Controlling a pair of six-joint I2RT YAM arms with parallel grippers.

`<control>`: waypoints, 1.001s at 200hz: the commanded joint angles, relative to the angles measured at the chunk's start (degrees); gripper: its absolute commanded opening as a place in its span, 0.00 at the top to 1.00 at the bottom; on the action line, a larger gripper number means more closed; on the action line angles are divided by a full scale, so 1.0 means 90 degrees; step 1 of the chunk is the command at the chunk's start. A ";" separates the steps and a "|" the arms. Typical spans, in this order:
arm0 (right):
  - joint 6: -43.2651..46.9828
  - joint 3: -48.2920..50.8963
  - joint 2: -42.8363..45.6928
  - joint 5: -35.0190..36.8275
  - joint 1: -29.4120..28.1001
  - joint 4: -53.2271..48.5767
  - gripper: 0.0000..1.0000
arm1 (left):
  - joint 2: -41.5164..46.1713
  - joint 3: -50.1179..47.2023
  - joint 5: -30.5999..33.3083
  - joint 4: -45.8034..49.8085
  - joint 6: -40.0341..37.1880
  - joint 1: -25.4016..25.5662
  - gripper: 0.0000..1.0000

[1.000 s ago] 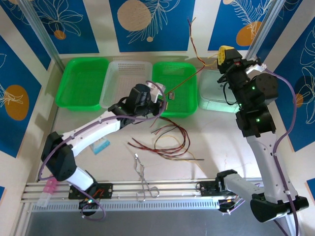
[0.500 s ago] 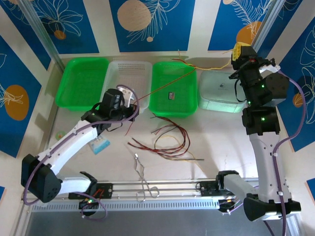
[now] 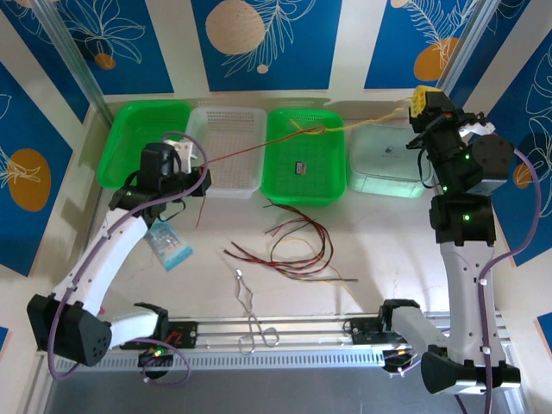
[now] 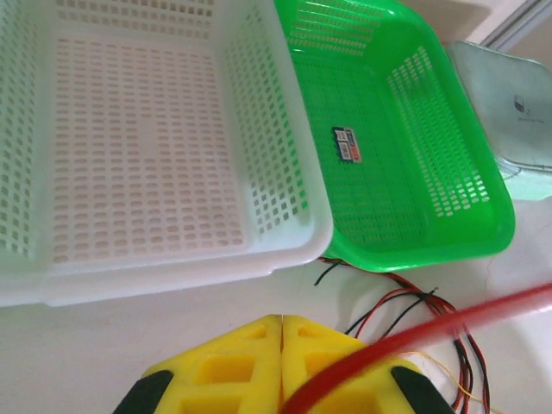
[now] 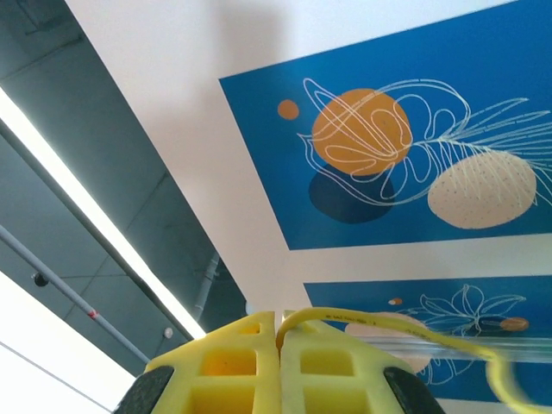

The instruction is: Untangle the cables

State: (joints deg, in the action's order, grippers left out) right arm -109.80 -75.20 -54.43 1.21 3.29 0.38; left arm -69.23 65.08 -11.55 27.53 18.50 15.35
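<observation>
Between the claws, a red cable (image 4: 448, 321) and a yellow cable (image 5: 362, 317) now run taut (looser a moment ago). Left claw (image 4: 282, 345), clamped on the red, has swung farther left; right claw (image 5: 278, 336) grips the yellow, other cables (image 3: 297, 250) lying on the worktop (image 3: 379, 241).

Overhead: high behind the arm bases (image 3: 164, 332), looking down on the whole desk (image 3: 371, 241). Left wrist: behind the left claw (image 4: 282, 326), close above the white basket (image 4: 147, 147) and green basket (image 4: 405, 147), both shared with the overhead. Right wrist: behind the right claw (image 5: 278, 321), tilted up at the wall mural (image 5: 405, 147).
</observation>
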 commanded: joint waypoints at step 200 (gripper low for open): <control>0.3072 0.0211 -0.1412 0.0883 -0.3048 0.0509 1.00 | 0.1018 0.2159 -0.0037 0.0087 -0.0090 -0.0954 1.00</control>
State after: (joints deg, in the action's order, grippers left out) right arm -87.94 -73.84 -63.68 4.62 -20.49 -1.56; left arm -60.80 82.24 -15.86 29.21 19.11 7.33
